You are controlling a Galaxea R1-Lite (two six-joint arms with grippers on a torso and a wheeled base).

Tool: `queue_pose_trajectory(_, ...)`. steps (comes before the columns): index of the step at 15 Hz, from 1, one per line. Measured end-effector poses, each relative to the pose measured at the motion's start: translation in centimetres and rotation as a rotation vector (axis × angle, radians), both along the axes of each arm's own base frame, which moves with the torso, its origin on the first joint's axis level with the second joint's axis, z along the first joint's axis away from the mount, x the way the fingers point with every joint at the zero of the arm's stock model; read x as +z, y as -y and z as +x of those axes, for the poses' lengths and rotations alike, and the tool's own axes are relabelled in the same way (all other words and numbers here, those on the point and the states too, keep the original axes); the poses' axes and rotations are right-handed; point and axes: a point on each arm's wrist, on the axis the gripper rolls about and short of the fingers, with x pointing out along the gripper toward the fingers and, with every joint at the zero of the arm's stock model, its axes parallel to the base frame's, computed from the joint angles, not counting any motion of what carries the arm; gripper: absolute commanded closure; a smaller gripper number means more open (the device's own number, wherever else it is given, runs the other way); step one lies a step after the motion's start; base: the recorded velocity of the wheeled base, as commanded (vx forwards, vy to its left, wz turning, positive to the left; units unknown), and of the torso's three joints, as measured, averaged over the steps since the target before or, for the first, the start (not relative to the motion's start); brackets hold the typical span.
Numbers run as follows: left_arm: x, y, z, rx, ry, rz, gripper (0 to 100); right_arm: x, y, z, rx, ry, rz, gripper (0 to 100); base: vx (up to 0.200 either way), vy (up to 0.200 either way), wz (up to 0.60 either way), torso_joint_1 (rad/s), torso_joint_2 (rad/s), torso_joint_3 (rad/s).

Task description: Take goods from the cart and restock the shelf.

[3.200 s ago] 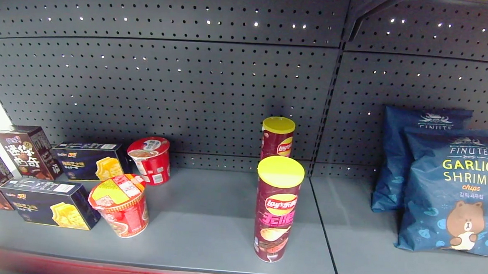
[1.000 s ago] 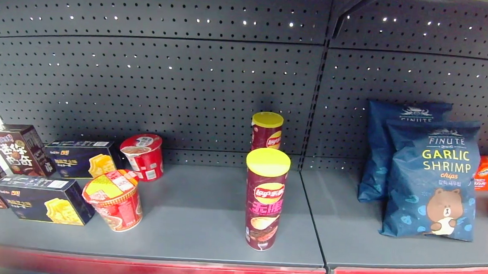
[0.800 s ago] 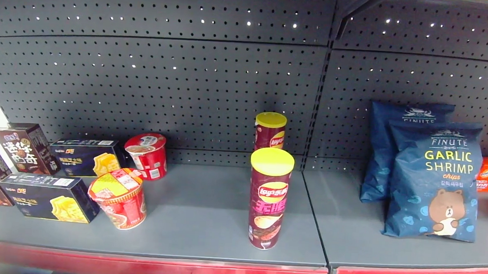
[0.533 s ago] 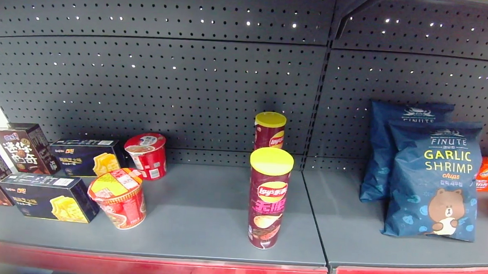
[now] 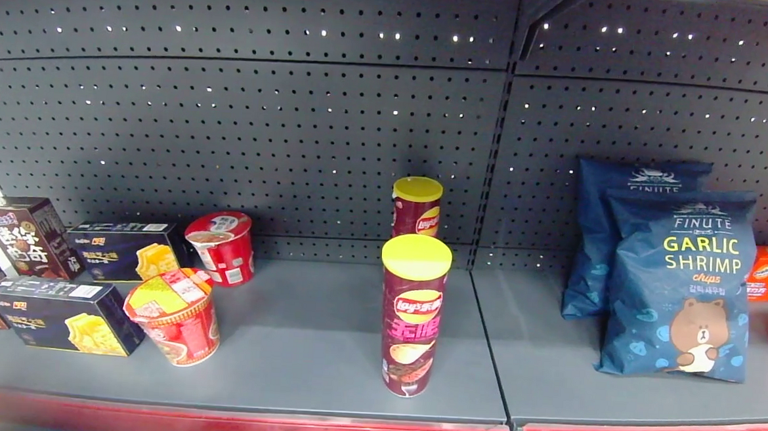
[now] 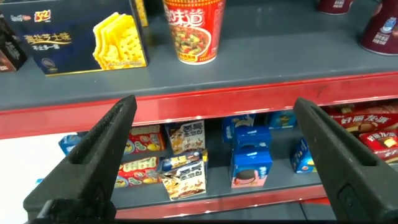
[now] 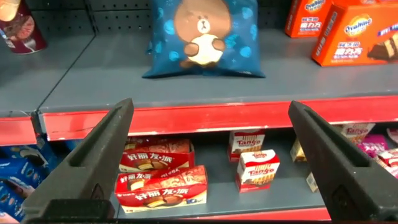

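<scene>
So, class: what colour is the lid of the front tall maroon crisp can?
The round lid is yellow, clearest in the head view.

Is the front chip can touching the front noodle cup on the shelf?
Apart. The head view shows a wide strip of bare shelf between the front chip can and the front noodle cup.

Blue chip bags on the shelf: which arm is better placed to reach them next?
Right, probably. The right end effector is open and empty, facing the front blue chip bag; the left end effector faces the noodle cup and biscuit box.
</scene>
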Motion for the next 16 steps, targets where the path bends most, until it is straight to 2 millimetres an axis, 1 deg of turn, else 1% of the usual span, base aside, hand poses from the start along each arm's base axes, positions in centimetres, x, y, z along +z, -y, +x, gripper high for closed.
queue_pose_trajectory(10,0.0,0.0,0.0,0.000,0.001,-0.006,0,0.0,0.0,0.0,-0.001,-0.001,-0.007,0,0.000,0.000,0.00,0.000,0.00,0.000)
queue_pose_trajectory(12,0.1,0.0,0.0,0.002,0.008,0.022,0,0.0,0.0,0.0,0.001,-0.001,-0.007,0,0.000,0.000,0.00,0.000,0.00,0.000)
queue_pose_trajectory(13,0.6,0.0,-0.1,0.009,0.028,0.058,0,0.0,0.0,0.0,0.002,-0.001,-0.009,0,0.000,0.000,0.00,0.000,0.00,0.000)
queue_pose_trajectory(14,1.6,0.0,-0.2,0.009,0.052,0.091,0,0.0,0.0,0.0,0.006,-0.003,-0.012,0,0.000,0.000,0.00,0.000,0.00,0.000)
queue_pose_trajectory(15,3.2,0.0,-0.2,0.005,0.074,0.115,0,0.0,0.0,0.0,0.008,-0.004,-0.013,0,0.000,0.000,0.00,0.000,0.00,0.000)
queue_pose_trajectory(16,5.1,0.0,0.1,-0.013,0.086,0.133,0,0.0,0.0,0.0,0.014,-0.003,-0.018,0,0.000,0.000,0.00,0.000,0.00,0.000)
